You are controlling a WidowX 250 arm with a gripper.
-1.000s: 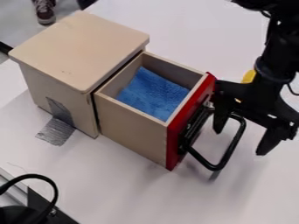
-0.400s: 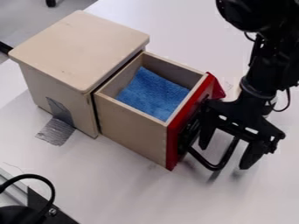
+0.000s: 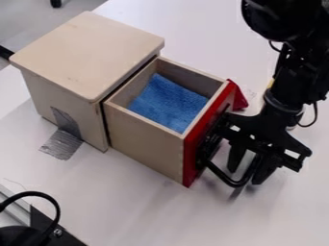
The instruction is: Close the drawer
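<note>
Narrowing, the hand [image 3: 245, 176] stands slightly spread, seemingly astride the black handle [image 3: 222, 177].

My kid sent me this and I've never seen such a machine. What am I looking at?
The black machine is a robot arm, seen by one fixed camera looking down at a slant. At its end is a gripper, a two-fingered hand; its fingers are apart, beside the drawer's black handle. I see nothing clearly held. On the white table stands a wooden cabinet, its red-fronted drawer pulled open, with a blue cloth inside. The job is closing that drawer.
</note>
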